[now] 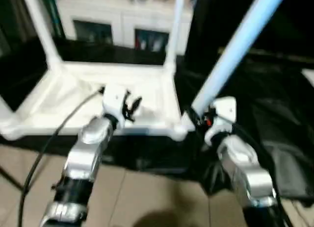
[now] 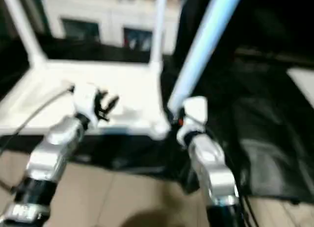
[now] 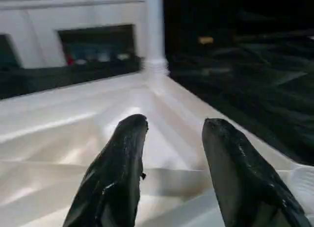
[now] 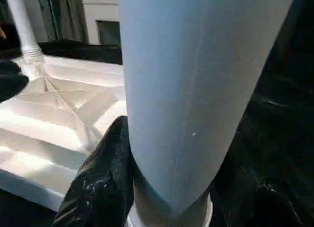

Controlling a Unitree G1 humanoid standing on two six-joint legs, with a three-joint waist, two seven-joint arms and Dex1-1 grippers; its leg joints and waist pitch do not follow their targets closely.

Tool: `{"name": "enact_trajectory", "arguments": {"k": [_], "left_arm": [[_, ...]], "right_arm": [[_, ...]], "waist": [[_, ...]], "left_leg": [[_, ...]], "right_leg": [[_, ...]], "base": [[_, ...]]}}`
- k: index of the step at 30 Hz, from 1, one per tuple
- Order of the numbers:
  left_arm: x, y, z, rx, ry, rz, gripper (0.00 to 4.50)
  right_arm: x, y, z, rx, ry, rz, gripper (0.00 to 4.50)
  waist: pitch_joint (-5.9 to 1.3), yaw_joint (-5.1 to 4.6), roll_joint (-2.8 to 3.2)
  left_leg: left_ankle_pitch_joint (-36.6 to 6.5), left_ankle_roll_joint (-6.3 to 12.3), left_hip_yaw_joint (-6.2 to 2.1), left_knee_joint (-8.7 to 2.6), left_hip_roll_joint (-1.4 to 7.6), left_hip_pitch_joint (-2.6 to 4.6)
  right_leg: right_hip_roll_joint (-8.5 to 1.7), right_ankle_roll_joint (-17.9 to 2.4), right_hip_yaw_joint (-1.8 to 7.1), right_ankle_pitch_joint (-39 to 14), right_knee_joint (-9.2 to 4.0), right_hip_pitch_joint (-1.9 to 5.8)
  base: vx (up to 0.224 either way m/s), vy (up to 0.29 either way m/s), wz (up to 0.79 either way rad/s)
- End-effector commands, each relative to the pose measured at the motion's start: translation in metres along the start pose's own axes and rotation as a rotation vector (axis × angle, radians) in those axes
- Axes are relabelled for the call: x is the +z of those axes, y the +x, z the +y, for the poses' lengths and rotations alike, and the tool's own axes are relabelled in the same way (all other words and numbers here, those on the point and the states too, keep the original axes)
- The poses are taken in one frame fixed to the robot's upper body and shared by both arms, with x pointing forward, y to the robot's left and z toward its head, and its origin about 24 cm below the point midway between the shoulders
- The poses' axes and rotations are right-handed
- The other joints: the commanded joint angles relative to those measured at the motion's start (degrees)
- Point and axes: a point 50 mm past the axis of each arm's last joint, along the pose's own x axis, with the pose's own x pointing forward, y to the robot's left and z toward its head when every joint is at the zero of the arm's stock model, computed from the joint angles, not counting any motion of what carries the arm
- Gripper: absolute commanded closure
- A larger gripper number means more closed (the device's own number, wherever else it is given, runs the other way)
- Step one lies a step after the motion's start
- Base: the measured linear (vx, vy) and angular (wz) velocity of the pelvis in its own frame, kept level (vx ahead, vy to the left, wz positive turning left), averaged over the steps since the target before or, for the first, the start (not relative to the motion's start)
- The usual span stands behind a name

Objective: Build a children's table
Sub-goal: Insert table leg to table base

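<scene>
On the black-draped work table (image 1: 274, 124) the tabletop (image 1: 73, 97) lies upside down, ribbed side up, with three legs already standing in its corner sockets: one at far left (image 1: 41, 31), one at far right (image 1: 174, 31), one at near left. Over the near edge of the top hovers the left gripper (image 1: 131, 105), its fingers (image 3: 122, 158) parted about halfway with nothing between them; the ribbed white surface shows plainly in the gap. Further right, the right gripper (image 1: 203, 118) is clamped on the low end of a fourth leg (image 1: 235, 50), which tilts up and to the right. Its foot sits at or just above the near right socket (image 1: 181, 129); whether it has entered I cannot tell.

The step in hand looks to be fitting this fourth leg. Next, I judge, the leg must be brought upright over the socket and pressed straight down. The free left gripper could well steady the top against sliding. A leg driven in at a slant would likely jam or tip the top.
</scene>
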Motion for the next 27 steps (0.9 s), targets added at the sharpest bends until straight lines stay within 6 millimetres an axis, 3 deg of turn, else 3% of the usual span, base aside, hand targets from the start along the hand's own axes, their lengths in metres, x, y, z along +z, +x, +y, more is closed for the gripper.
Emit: {"name": "enact_trajectory", "arguments": {"k": [1,2,3,4,5,6,7,8,9,10,11,12,13,14,15,16,17,18,19,20,21,22,25,26,27], "left_arm": [[0.002,-0.004,0.01,0.041,0.009,0.005,2.36],[0.003,-0.005,0.011,0.044,0.012,0.006,2.36],[0.003,-0.005,0.011,0.044,0.012,0.006,2.36],[0.002,-0.006,0.011,0.043,0.014,0.009,2.36],[0.002,-0.006,0.011,0.044,0.014,0.011,2.36],[0.002,-0.006,0.011,0.047,0.004,0.009,2.36],[0.001,-0.006,0.01,0.049,-0.004,0.007,2.36],[0.001,-0.006,0.01,0.052,-0.008,0.005,2.36],[0.001,-0.006,0.01,0.053,-0.01,0.002,2.36],[0.002,-0.006,0.009,0.059,-0.023,-0.005,2.36],[0.002,-0.006,0.01,0.075,-0.035,-0.017,2.36],[0.002,-0.006,0.011,0.076,-0.036,-0.018,2.36],[0.003,-0.007,0.016,0.122,-0.057,-0.037,2.36],[0.003,-0.009,0.019,0.151,-0.069,-0.054,2.36],[0.002,-0.011,0.023,0.184,-0.086,-0.061,2.36],[-0.001,-0.014,0.028,0.212,-0.097,-0.06,2.36],[-0.003,-0.018,0.031,0.222,-0.103,-0.071,2.36],[-0.009,-0.025,0.035,0.236,-0.092,-0.047,2.36],[-0.01,-0.026,0.035,0.237,-0.09,-0.044,2.36],[-0.011,-0.03,0.035,0.229,-0.083,-0.044,2.36],[-0.011,-0.032,0.034,0.221,-0.08,-0.051,2.36],[-0.013,-0.034,0.033,0.211,-0.073,-0.05,2.36],[-0.023,-0.043,0.03,0.211,-0.043,-0.016,2.36],[-0.027,-0.049,0.03,0.218,-0.049,-0.013,2.36],[-0.029,-0.05,0.03,0.224,-0.054,-0.008,2.36]], "right_arm": [[0.006,0.002,0.006,0.024,0.0,-0.028,2.65],[0.007,0.002,0.006,0.031,0.011,-0.039,2.65],[0.007,0.001,0.006,0.033,0.01,-0.041,2.65],[0.008,0.001,0.007,0.038,0.004,-0.042,2.65],[0.008,0.0,0.007,0.043,-0.002,-0.042,2.65],[0.008,-0.001,0.007,0.044,-0.003,-0.042,2.65],[0.008,-0.001,0.007,0.044,-0.004,-0.042,2.65],[0.008,-0.001,0.007,0.043,-0.004,-0.044,2.65],[0.008,-0.001,0.007,0.042,-0.004,-0.045,2.65],[0.009,-0.002,0.006,0.038,-0.001,-0.05,2.65],[0.01,-0.002,0.004,0.024,0.0,-0.056,2.65],[0.01,-0.002,0.004,0.023,0.0,-0.056,2.65],[0.012,-0.003,0.0,-0.009,0.001,-0.071,2.65],[0.012,-0.004,-0.002,-0.024,0.001,-0.074,2.65],[0.013,-0.004,-0.005,-0.04,0.002,-0.078,2.65],[0.014,-0.006,-0.008,-0.057,0.001,-0.081,2.65],[0.013,-0.008,-0.012,-0.069,0.001,-0.08,2.65],[0.012,-0.013,-0.017,-0.084,-0.011,-0.068,2.65],[0.011,-0.013,-0.018,-0.085,-0.012,-0.067,2.65],[0.008,-0.017,-0.021,-0.081,-0.039,-0.048,2.65],[0.006,-0.019,-0.022,-0.076,-0.057,-0.036,2.65],[0.003,-0.021,-0.023,-0.069,-0.073,-0.022,2.65],[-0.003,-0.03,-0.027,-0.07,-0.058,-0.011,2.65],[-0.004,-0.034,-0.028,-0.08,-0.031,-0.016,2.65],[-0.004,-0.035,-0.029,-0.088,-0.02,-0.018,2.65]], "waist": [[-4.13,1.49,-0.43],[-4.19,0.33,0.73],[-4.51,0.48,1.28],[-4.65,-2.24,4.38],[-5.03,-3.78,4.61],[-6.13,-4.72,3.8],[-5.96,-4.89,3.66],[-5.55,-4.69,2.85],[-5.47,-5.16,1.88],[-4.56,-5.09,-0.02],[-4.3,-5.24,-2.3],[-4.4,-2.7,-3.44],[-4.39,-2.12,-3.01],[-4.13,-2.31,-2.86],[-3.29,-2.66,-1.86],[-2.69,-3.23,-0.57],[-2.82,-3.41,0.26],[-2.96,-4.75,0.32],[-3.6,-5.06,0.83],[-4.26,-5.42,0.7],[-4.41,-5.63,0.17],[-4.4,-4.77,-0.34],[-4.51,-4.28,-0.66],[-3.87,-4.5,-0.84],[-3.55,-4.35,-1.06]], "left_leg": [[3.66,3.37,-1.26,0.47,0.58,-5.37],[9.27,2.28,-0.6,-2.49,1.09,-5.43],[12.54,2.15,-0.16,-4.44,1.48,-4.72],[15.83,9.73,-5.09,-8.51,5.02,2.04],[11.8,14.24,-7.87,-8.79,7.9,6.73],[15.63,21.07,-9.57,-7.26,9.14,9.14],[20.71,23.1,-9.49,-6.84,8.86,8.5],[27.96,25.68,-7.95,-6.9,8.32,7.3],[31.7,26.62,-6.26,-7.09,7.19,6.48],[21.27,22.3,-2.22,-6.49,2.99,3.4],[11.0,18.07,-0.32,-5.61,-0.13,1.34],[-1.92,11.22,0.22,-0.26,-3.99,-2.99],[1.11,4.81,-1.46,1.34,-2.67,-4.51],[3.02,2.34,-1.68,1.18,-2.39,-4.7],[4.71,-0.27,-1.85,-0.13,-1.31,-4.34],[6.69,-0.1,-1.72,-3.65,0.28,-3.4],[7.28,0.24,-1.42,-6.07,1.08,-2.59],[5.72,0.58,-1.87,-8.74,2.81,-2.72],[5.51,0.51,-2.5,-8.71,3.85,-1.1],[9.9,2.07,-2.82,-8.0,4.53,0.76],[14.7,2.88,-2.74,-7.54,4.29,0.27],[23.16,4.66,-1.73,-6.67,3.47,-0.09],[18.81,5.02,-1.07,-6.9,3.38,-0.52],[13.22,5.17,-0.84,-7.57,3.51,-0.99],[7.1,5.53,-0.19,-7.75,3.3,-1.2]], "right_leg": [[-10.94,8.9,6.51,-19.96,-10.63,5.27],[-6.9,2.89,4.37,-12.11,-9.89,5.5],[-4.68,0.5,2.5,-7.83,-9.57,5.65],[1.7,-0.94,-1.09,0.41,-3.33,0.94],[1.42,-1.63,-0.55,-3.16,-0.17,-3.53],[0.82,0.0,0.78,-3.76,2.62,-6.53],[0.68,1.49,1.29,-2.22,3.54,-7.73],[0.12,4.25,2.39,1.4,4.38,-9.38],[-0.29,4.9,3.42,5.89,3.33,-10.27],[-1.15,0.48,5.2,13.33,-2.37,-8.22],[-1.91,0.74,7.19,13.94,-5.42,-5.38],[-7.43,-0.54,12.55,-0.25,-8.99,0.88],[-9.08,-3.91,11.86,-5.5,-8.99,2.76],[-8.55,-5.05,11.02,-6.76,-9.0,2.86],[-8.31,-8.8,9.77,-10.83,-10.01,2.36],[-6.68,-11.23,7.66,-14.45,-10.51,1.37],[-5.12,-11.09,6.36,-13.09,-10.31,0.97],[-1.72,-9.29,4.51,-6.55,-7.89,0.73],[-1.56,-8.88,4.4,-1.37,-6.7,-0.15],[-2.51,-10.14,4.79,9.99,-5.73,-1.13],[-2.68,-10.99,5.01,16.1,-5.21,-0.97],[-3.04,-12.47,5.56,25.44,-4.72,-1.3],[-3.5,-13.89,5.75,23.58,-4.92,-1.08],[-3.93,-14.24,5.78,18.87,-5.53,-0.98],[-5.14,-14.7,6.35,12.93,-6.47,-0.63]], "base": [[0.097,-0.02,0.47],[0.136,0.021,0.25],[0.136,0.021,0.25],[0.195,0.045,0.02],[0.226,0.033,0.02],[0.226,0.033,0.02],[0.173,0.003,0.02],[0.11,-0.02,-0.05],[0.11,-0.02,-0.05],[0.083,-0.063,-0.01],[0.095,-0.109,0.07],[0.095,-0.109,0.07],[0.108,-0.119,-0.01],[0.069,-0.086,-0.09],[0.069,-0.086,-0.09],[0.0,0.0,0.0],[0.053,0.043,-0.1],[0.053,0.043,-0.1],[0.09,0.062,-0.05],[0.091,0.05,0.02],[0.091,0.05,0.02],[0.055,0.053,0.05],[0.0,0.0,0.0],[0.0,0.0,0.0],[0.0,0.0,0.0]]}}
